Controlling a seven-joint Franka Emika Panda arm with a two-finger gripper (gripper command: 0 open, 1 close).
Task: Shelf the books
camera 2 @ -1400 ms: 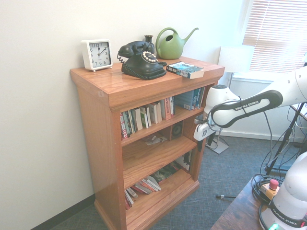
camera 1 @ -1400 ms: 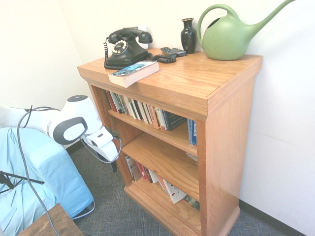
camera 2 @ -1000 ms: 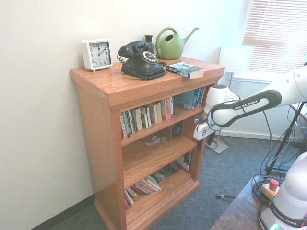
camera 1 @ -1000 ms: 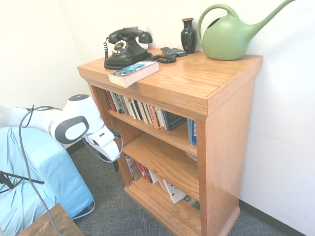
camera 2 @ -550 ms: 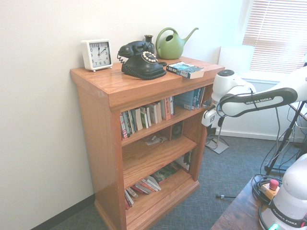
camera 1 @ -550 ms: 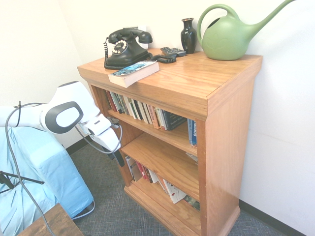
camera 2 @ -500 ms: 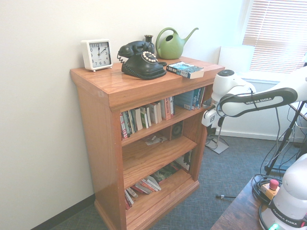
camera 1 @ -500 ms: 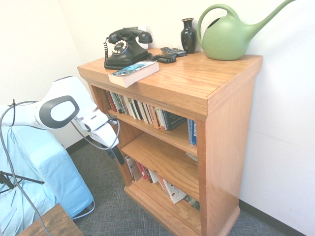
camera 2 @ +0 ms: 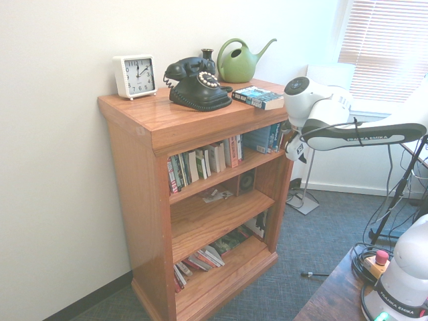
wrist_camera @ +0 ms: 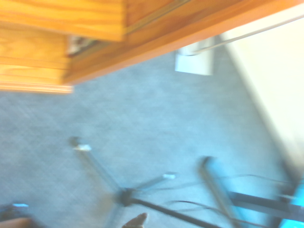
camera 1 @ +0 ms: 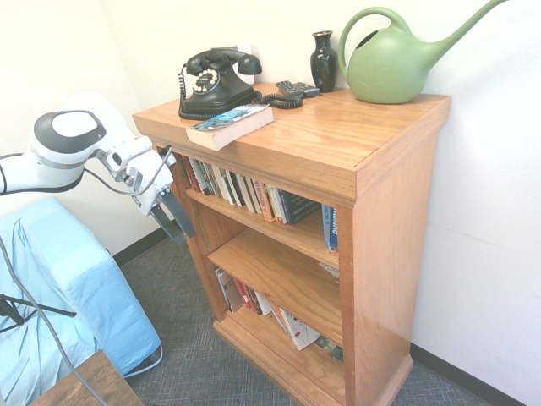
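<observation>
The book (camera 1: 230,125), a thick paperback with a blue-teal cover and cream page edges, lies flat near the front corner of the bookcase top (camera 1: 338,139), just in front of the black telephone (camera 1: 215,80). It also shows in the second exterior view as the book (camera 2: 259,97). My gripper (camera 1: 185,238) hangs in the air beside the bookcase's outer side, below the top board and level with the upper shelf. Its dark fingers point down and look slightly parted, with nothing between them. In the second exterior view the gripper (camera 2: 289,151) is mostly hidden by the wrist.
On the bookcase top stand a green watering can (camera 1: 397,63), a dark vase (camera 1: 324,61) and a white clock (camera 2: 135,75). A row of thin books (camera 1: 245,190) fills the upper shelf. The middle shelf (camera 1: 279,279) holds little. A blue covered object (camera 1: 59,288) sits nearby.
The arm has risen from in front of the middle shelf to just under the top board and swung outward beside the bookcase. The book has not moved.
</observation>
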